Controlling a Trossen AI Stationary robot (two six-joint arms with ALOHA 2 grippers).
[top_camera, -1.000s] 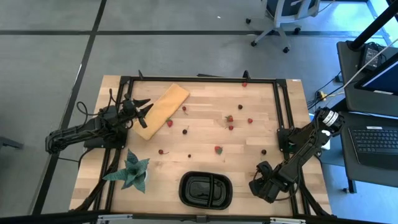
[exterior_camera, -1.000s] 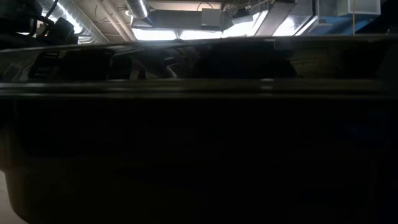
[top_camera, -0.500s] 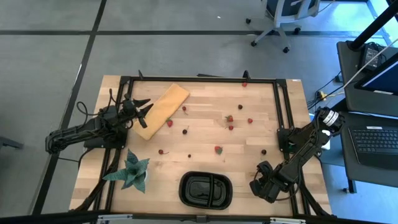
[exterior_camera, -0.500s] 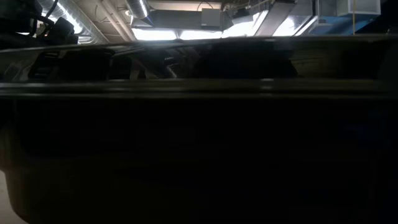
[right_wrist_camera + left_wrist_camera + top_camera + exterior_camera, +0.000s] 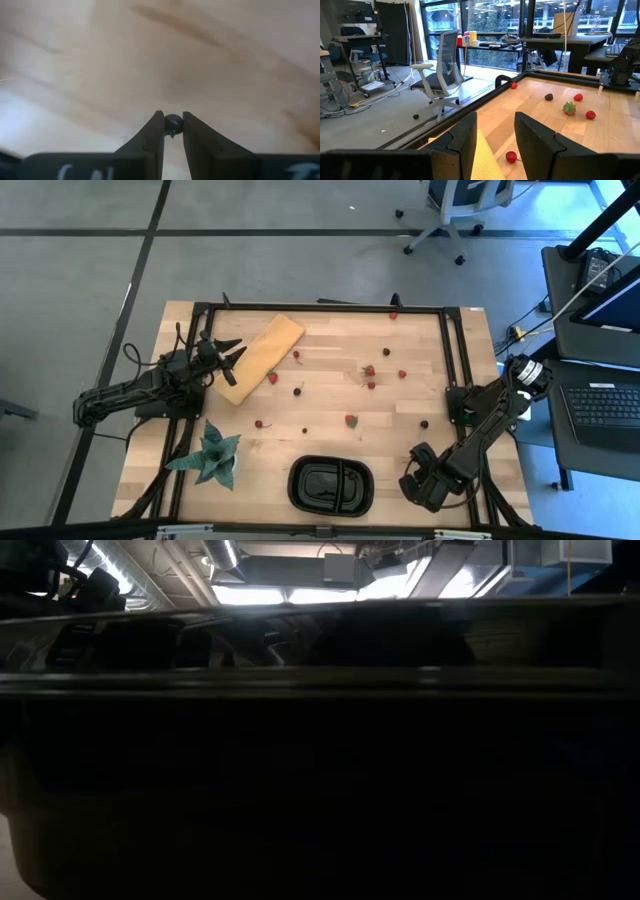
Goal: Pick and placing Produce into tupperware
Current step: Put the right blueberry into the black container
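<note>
Right end effector (image 5: 173, 131) sits low over the near right part of the pale wooden tabletop (image 5: 330, 405), just right of the glossy black compartmented plastic tray (image 5: 331, 485). Its fingers (image 5: 152, 135) are narrowed onto one small dark round berry (image 5: 173, 122), pinched at its widest part between the tips.

Left end effector (image 5: 495, 135) waits at far left over the flat yellow-orange folded cloth (image 5: 260, 357), fingers parted, holding nothing.

Tray looks empty. Small red strawberry-like fruits (image 5: 351, 420) and other dark berries (image 5: 298, 391) lie scattered across the middle and far tabletop.

Handling judgement: berry is very light, round, smooth, likely to roll or squirt out of flat fingers; soft enough to bruise. Grip across the middle, gently.

Green spiky plant (image 5: 213, 453) stands near left.
</note>
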